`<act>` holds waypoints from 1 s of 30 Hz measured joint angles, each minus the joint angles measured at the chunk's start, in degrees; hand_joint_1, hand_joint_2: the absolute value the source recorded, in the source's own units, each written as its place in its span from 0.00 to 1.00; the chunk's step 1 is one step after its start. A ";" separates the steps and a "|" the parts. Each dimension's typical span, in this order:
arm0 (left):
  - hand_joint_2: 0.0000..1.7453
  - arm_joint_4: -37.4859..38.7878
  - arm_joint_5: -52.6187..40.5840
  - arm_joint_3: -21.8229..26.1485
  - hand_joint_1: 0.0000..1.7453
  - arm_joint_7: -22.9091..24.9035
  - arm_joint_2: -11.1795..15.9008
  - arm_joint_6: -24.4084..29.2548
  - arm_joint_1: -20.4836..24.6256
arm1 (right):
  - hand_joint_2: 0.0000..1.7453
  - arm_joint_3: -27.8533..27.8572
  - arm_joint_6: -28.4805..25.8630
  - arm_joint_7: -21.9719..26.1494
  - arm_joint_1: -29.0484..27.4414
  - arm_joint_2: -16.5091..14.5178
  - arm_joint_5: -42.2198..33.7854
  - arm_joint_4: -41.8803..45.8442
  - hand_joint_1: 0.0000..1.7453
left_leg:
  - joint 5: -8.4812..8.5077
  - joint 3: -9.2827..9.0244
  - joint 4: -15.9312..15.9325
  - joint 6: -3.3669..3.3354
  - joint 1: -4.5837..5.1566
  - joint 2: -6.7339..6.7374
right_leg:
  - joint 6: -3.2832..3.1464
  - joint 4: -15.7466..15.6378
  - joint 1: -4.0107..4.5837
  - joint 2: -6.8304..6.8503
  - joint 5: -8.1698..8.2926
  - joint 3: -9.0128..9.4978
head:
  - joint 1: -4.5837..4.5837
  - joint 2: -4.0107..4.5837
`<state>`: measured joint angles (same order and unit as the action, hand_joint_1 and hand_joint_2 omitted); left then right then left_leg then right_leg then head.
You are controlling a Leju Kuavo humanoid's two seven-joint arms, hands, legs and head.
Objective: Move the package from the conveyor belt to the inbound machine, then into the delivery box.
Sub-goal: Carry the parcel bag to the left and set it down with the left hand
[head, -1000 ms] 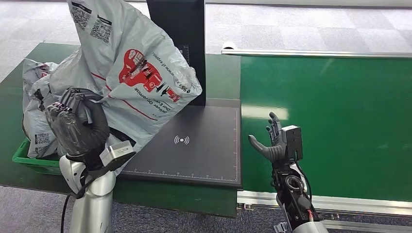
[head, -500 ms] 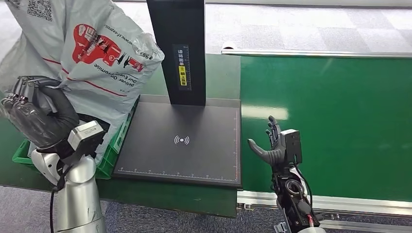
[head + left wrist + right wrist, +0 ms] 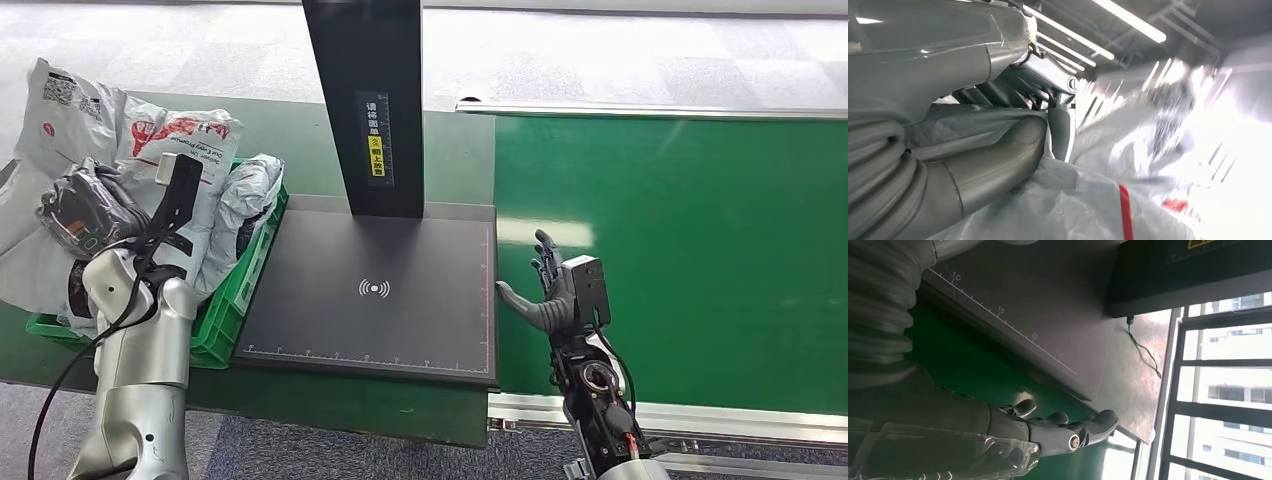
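The grey plastic mail package [image 3: 195,150] with red print lies on top of other bags in the green delivery box [image 3: 240,290] at the table's left end. My left hand [image 3: 85,210] grips its near side, and the bag's film [image 3: 1098,200] is bunched between the thumb [image 3: 998,160] and the fingers. My right hand [image 3: 545,290] hovers open, fingers spread, at the left edge of the green conveyor belt [image 3: 700,250], beside the inbound machine's dark scan plate [image 3: 375,290]. Nothing is in the right hand [image 3: 1068,437].
The machine's black post [image 3: 365,100] rises behind the scan plate. Other grey bags [image 3: 250,190] fill the green box. The dark green table [image 3: 450,150] borders the belt, whose metal rail [image 3: 700,420] runs along the near edge.
My left arm has swung the package left and down from above the scan plate onto the bags in the green box. My right hand has drifted slightly left.
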<state>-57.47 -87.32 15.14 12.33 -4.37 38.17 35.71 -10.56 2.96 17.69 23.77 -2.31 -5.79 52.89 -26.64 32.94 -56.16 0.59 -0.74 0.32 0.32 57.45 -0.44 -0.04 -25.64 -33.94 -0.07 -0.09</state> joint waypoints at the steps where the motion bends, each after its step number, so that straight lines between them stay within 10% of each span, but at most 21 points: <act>1: 1.00 2.66 -0.01 -0.32 1.00 1.09 1.00 -0.57 0.63 | 1.00 -0.18 0.21 -0.02 0.28 -0.09 0.04 -0.13 0.00 | 0.00 0.00 0.00 0.00 0.00 0.01 | 0.00 0.00 0.00 0.00 0.00 0.00 | 0.01 0.00; 8: 1.00 16.42 0.11 -1.81 1.00 3.58 5.62 -3.91 3.50 | 1.00 -1.17 1.37 -0.10 1.90 -0.64 0.49 -1.21 0.00 | -0.01 0.01 0.00 0.00 0.01 -0.01 | 0.00 0.00 -0.01 0.00 0.00 -0.02 | 0.01 0.00; 12: 1.00 19.95 0.20 -2.02 0.19 3.30 6.59 -4.20 3.90 | 1.00 -1.44 1.86 -0.12 2.69 -0.75 0.79 -1.90 0.00 | -0.01 0.01 0.00 0.00 0.01 -0.01 | 0.00 0.00 0.00 0.00 0.00 -0.01 | 0.01 0.00; 14: 1.00 20.85 0.21 -2.06 0.00 3.63 6.86 -3.94 4.05 | 1.00 -1.65 2.07 -0.12 2.94 -0.78 0.89 -2.18 0.00 | 0.00 0.01 0.00 0.00 0.01 -0.02 | 0.00 0.00 0.00 0.00 0.00 -0.01 | 0.01 0.00; 27: 1.00 4.05 6.21 1.89 0.00 -10.73 6.15 1.96 -1.27 | 1.00 -2.48 2.73 -0.27 3.21 -1.01 0.09 -2.43 0.00 | -0.01 0.03 0.00 0.01 0.01 -0.01 | 0.00 0.00 -0.01 0.00 -0.02 -0.03 | 0.00 0.00; 30: 1.00 -2.08 10.20 6.22 0.00 -23.47 3.36 1.98 -1.80 | 1.00 -2.60 2.65 -0.22 3.20 -1.00 0.03 -2.43 0.00 | -0.01 0.03 0.00 0.00 0.01 -0.02 | 0.01 0.00 -0.01 0.01 -0.02 -0.02 | -0.01 0.00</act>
<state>-59.56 -77.13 21.36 -11.14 -1.01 40.15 33.91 -13.16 5.60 17.47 26.97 -3.31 -5.75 50.47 -26.64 32.97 -56.17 0.59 -0.73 0.31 0.33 57.45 -0.44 -0.03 -25.66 -33.96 -0.08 -0.09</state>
